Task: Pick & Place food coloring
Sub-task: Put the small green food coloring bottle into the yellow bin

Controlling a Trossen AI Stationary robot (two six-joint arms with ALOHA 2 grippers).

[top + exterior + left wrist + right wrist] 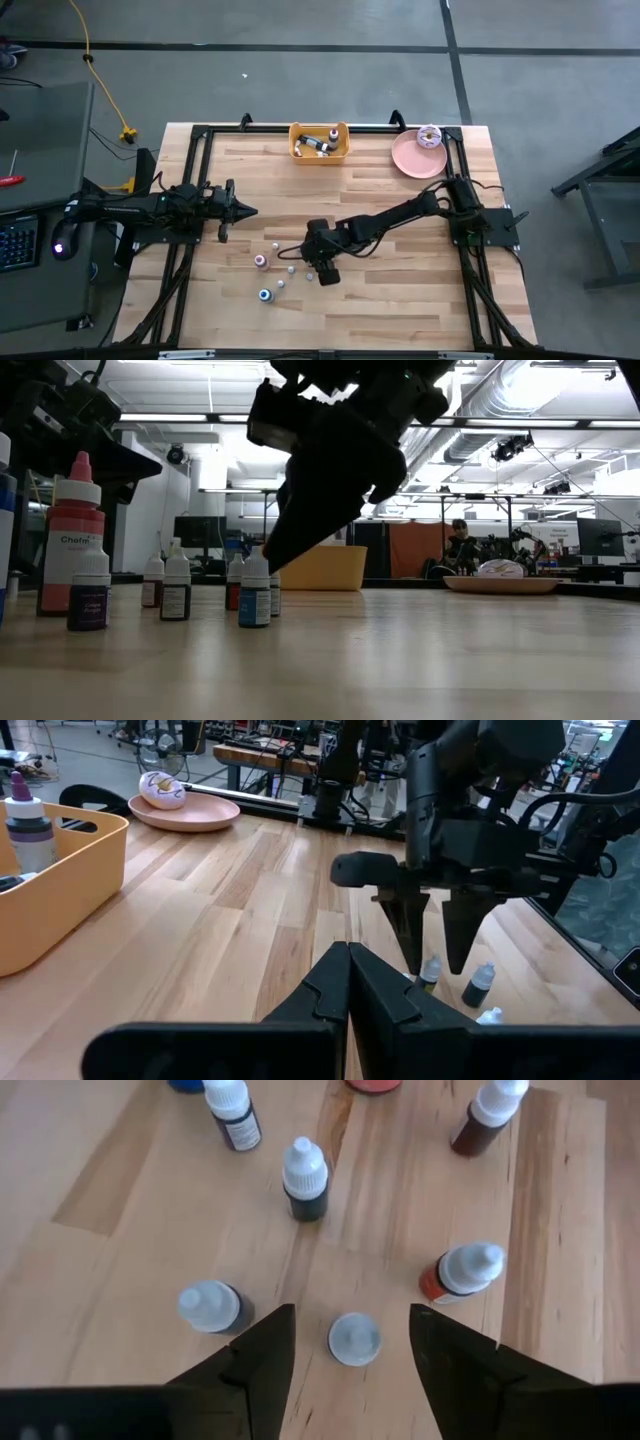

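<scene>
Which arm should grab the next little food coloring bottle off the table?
The right. Its end effector hangs open directly over an upright bottle, fingers either side of the cap. The left end effector is shut and parked away from the bottle cluster.

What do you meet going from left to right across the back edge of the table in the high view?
Yellow bin holding a few food coloring bottles → pink plate with a donut on its far right rim.
</scene>
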